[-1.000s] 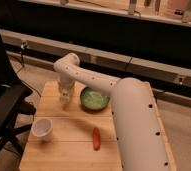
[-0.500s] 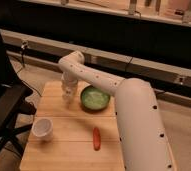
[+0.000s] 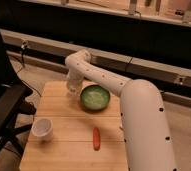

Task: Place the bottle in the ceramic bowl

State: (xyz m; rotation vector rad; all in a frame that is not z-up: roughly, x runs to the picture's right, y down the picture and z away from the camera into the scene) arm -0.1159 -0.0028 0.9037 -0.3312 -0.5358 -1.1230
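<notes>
table [image 3: 69,150] | ceramic bowl [image 3: 94,97], cup [image 3: 42,128], red stick [image 3: 96,138] | tool [image 3: 72,89] beside bowl

this looks like an office or a robot lab, not a home. a small wooden table [image 3: 64,150] stands on a plain grey floor [image 3: 46,75] beside a black swivel chair [image 3: 6,107]. behind it is a dark wall [image 3: 89,27] with a pale rail [image 3: 54,46] running along it, and a socket [image 3: 24,46] with a cable [image 3: 23,59] hanging down. a big white robot arm [image 3: 139,115] reaches over the table, its hand [image 3: 72,89] at the far side, just left of a green bowl [image 3: 94,97].
</notes>
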